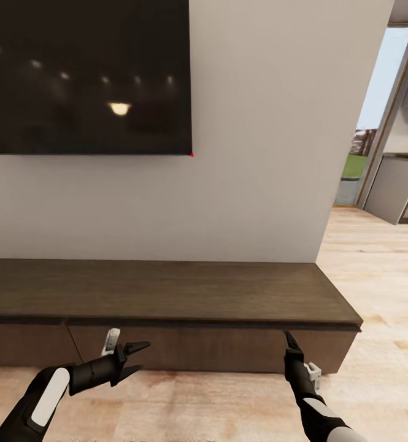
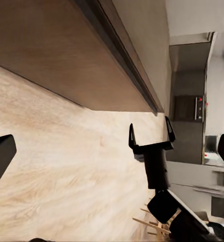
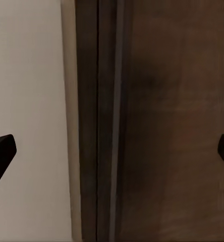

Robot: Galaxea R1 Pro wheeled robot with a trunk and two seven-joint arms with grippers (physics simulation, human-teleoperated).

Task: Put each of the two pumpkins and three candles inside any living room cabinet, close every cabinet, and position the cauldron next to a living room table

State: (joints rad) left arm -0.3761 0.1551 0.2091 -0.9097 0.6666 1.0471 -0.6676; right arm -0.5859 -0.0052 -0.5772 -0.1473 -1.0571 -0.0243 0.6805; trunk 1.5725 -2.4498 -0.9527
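Presently catalogued, head view: one cabinet (image 1: 167, 294), long, low, dark-brown wood, set against a pale wall (image 1: 259, 153). Its bare top carries nothing. Both drawer fronts sit flush under the overhanging top, so the interiors are hidden and their contents cannot be told. A seam between the two fronts falls near the left end of the view.

Above the cabinet: one large black screen (image 1: 87, 73) mounted on the wall, showing reflected ceiling lights.

Left gripper (image 1: 136, 358): black, fingers spread wide, holding nothing, pointing across toward the robot's right, just in front of the right-hand drawer front and above the light wood floor (image 1: 228, 405).

Right gripper (image 1: 288, 337): black, pointing up at the drawer front close under the top's edge, near the cabinet's right end. From this angle its fingers overlap.

Left wrist view: the cabinet's drawer front (image 2: 51, 50) and dark overhanging top edge running diagonally, floor beside it, and the right gripper (image 2: 150, 132) seen face-on with its two fingers well apart and empty. Behind it, grey kitchen units (image 2: 192, 131), also visible through the opening at the head view's right.

Right wrist view: close on the cabinet (image 3: 172, 121), wood grain and dark edge lines beside the pale wall, with a black fingertip (image 3: 1, 151) at either border, widely separated.
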